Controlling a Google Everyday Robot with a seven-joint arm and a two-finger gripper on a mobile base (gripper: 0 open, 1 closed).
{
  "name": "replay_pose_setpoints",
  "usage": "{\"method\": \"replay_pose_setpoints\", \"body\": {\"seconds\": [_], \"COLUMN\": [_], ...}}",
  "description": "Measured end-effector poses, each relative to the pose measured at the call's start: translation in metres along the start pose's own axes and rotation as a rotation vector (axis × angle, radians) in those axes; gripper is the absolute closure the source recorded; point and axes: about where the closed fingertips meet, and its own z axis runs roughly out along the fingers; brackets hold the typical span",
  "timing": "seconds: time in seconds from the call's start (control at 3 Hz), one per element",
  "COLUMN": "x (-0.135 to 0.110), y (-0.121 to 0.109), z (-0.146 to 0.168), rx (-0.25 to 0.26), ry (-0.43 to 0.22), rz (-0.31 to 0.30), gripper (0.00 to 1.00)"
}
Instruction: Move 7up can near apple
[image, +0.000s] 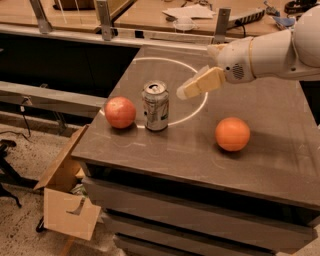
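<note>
The 7up can (156, 106) stands upright on the dark table (270, 160), silvery with its pull-tab top showing. The reddish-pink apple (120, 112) sits just to its left, a small gap between them. My gripper (197, 75) hangs above the table to the right of and a little behind the can, clear of it. Its fingers are apart and hold nothing. One tan finger (202, 84) points down-left toward the can.
A smooth orange fruit (232, 134) lies on the table to the right of the can. A white circle (197, 107) is drawn on the tabletop. An open cardboard box (65, 200) stands on the floor at the table's left front corner. A cluttered bench runs behind.
</note>
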Motion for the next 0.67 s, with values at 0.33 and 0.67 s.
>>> {"method": "replay_pose_setpoints", "body": {"seconds": [0.33, 0.67], "x": [0.0150, 0.0191], "y": [-0.0324, -0.0372], "z": [-0.0341, -0.0390], "rx": [0.116, 0.132], "ry": [0.045, 0.054], "rz": [0.043, 0.053], "gripper": [0.00, 0.00]}}
